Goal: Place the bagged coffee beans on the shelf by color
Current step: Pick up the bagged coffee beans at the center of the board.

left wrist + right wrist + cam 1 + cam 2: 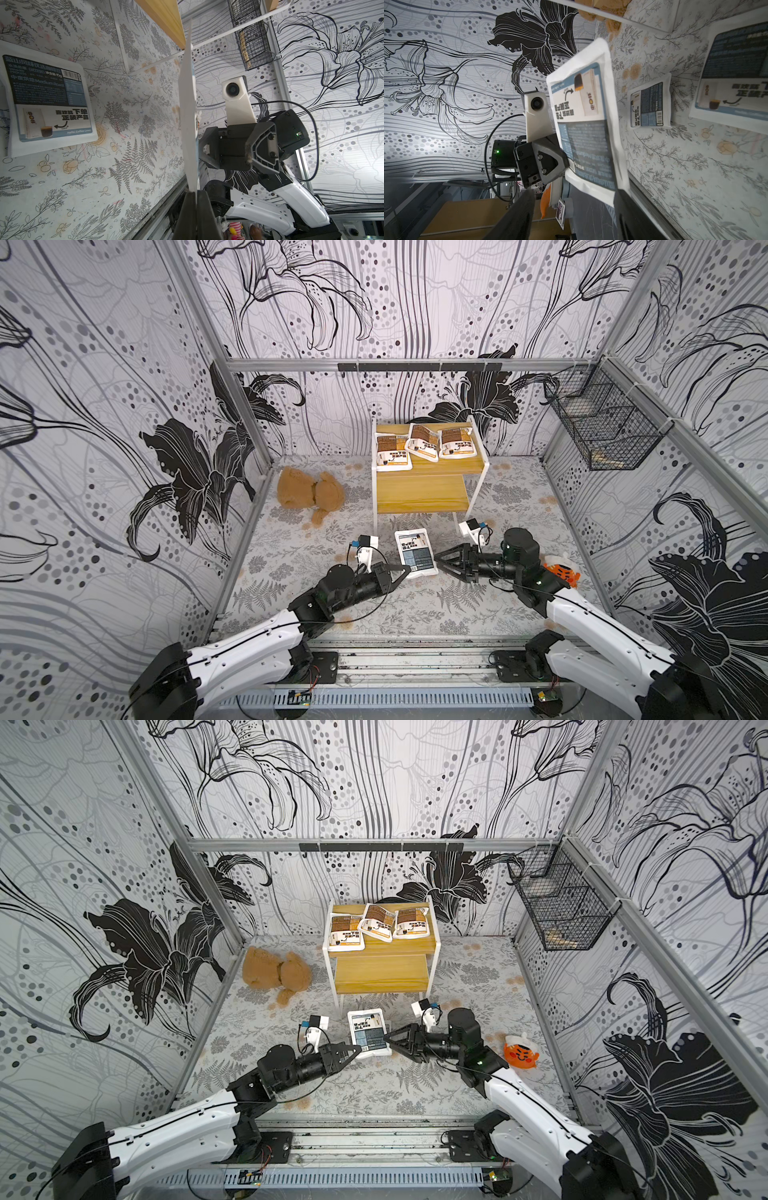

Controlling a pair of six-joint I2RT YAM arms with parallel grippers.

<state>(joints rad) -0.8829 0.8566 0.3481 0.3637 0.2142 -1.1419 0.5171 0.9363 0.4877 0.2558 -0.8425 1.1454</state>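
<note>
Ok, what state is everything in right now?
Left claw: shut on a blue pouch, held off the table.
Right claw: open, beside that pouch.
Brown pouches: three, lying on the shelf's top board.
Shelf: lower board bare.
Other blue pouches: two, flat on the table.
Teddy bear: lying beside the shelf.

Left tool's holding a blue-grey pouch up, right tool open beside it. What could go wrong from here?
1. The left tool pinches the flat white pouch with blue-grey panels only near one corner; it could slip.
2. The right tool stands open at its opposite edge; releasing early would likely drop it.
3. A brown-orange-panelled white pouch lies at the yellow wooden shelf's front edge; a bump might dislodge it.
</note>
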